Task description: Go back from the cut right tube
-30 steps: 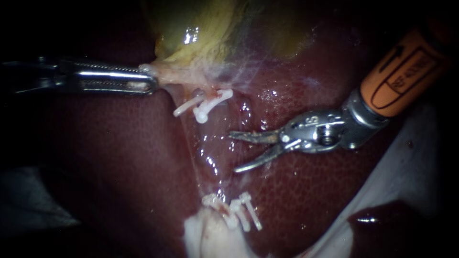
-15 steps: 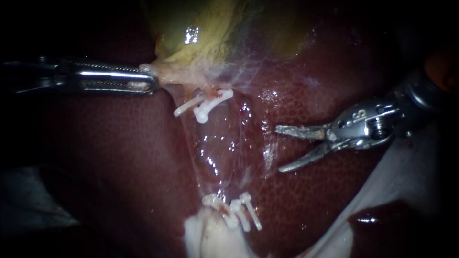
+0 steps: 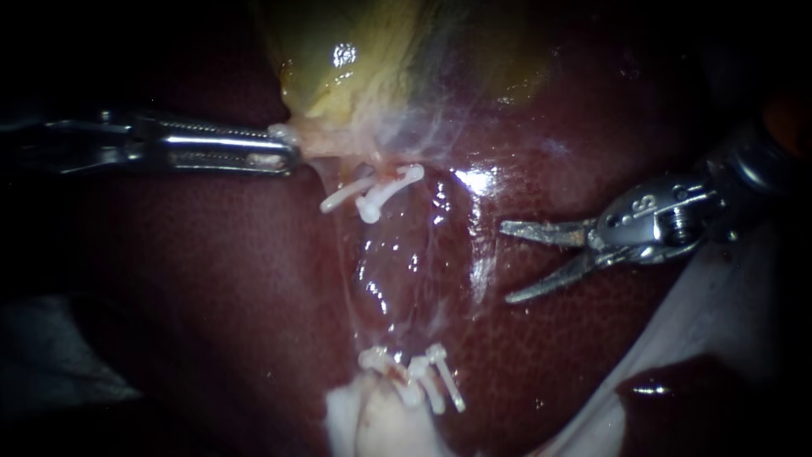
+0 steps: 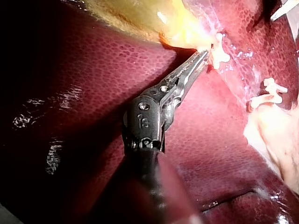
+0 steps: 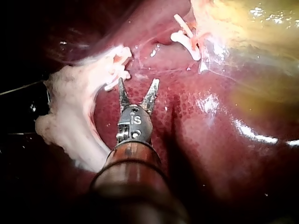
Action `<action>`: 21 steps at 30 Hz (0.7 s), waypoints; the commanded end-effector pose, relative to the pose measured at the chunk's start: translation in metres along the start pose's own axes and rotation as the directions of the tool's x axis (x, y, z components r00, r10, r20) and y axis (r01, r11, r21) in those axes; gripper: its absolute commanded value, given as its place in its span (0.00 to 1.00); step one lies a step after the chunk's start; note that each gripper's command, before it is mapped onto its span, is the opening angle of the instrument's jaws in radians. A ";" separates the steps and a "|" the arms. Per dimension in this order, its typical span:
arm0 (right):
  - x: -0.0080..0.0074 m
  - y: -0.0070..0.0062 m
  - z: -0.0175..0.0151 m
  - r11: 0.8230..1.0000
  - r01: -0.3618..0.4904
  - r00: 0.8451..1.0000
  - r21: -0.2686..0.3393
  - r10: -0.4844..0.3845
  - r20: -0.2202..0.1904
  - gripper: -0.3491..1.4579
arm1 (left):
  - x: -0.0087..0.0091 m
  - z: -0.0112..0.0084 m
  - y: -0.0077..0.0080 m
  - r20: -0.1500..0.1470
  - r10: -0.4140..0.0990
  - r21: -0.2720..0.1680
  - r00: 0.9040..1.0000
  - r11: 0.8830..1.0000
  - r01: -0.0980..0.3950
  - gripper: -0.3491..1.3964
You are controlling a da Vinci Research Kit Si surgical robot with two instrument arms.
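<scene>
White clips [image 3: 423, 381] close the lower stump of the cut tube [image 3: 391, 366] toward the liver's [image 3: 211, 279] near edge. Only the right wrist view takes in the whole pale tissue mass [image 5: 65, 107] beside them. The right instrument [image 3: 506, 262], jaws spread and empty, hangs over bare liver, apart from both clipped ends. Farther back, the upper clips [image 3: 372, 190] sit near the left instrument [image 3: 286, 158], its jaws pinching pale tissue below the gallbladder [image 3: 355, 68].

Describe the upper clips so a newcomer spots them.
Find the yellow gallbladder up top in the endoscope view. Below its pale neck, beside the tip of the left instrument, sit the upper clips. The lower clips lie beside white tissue.
</scene>
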 end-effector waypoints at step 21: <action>0.0001 -0.0002 0.0002 1.000 0.001 1.000 0.018 -0.001 0.004 0.98 | -0.0032 0.0035 -0.0014 0.032 -0.007 -0.011 0.999 1.000 0.008 0.00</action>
